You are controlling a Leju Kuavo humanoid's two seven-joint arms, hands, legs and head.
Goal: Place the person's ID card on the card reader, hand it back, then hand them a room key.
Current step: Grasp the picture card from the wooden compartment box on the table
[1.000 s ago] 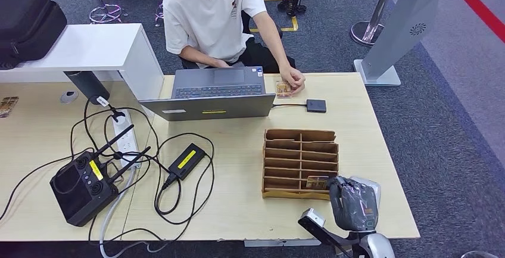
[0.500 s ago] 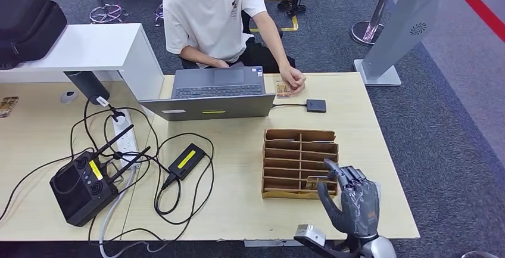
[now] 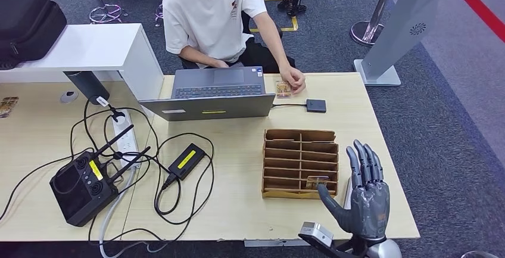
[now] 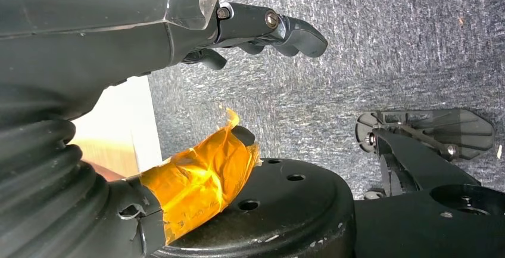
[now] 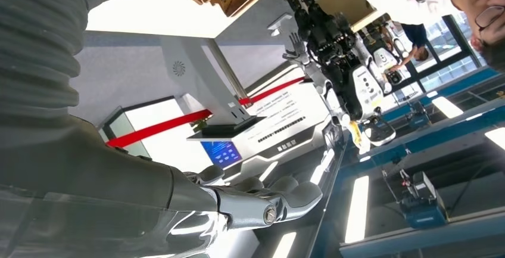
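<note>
Right hand [image 3: 364,201]: a second earlier curled low at the near right corner of the cardboard organizer [image 3: 301,164]; now raised just right of it, fingers straight and spread, holding nothing. Room key [image 3: 316,181] stood in the organizer's nearest right slot; ID card [image 3: 284,88] lay beyond the organizer under the person's hand [image 3: 295,80]. Left hand [image 4: 178,25] hung empty, fingers loosely apart; no writing legible.
</note>
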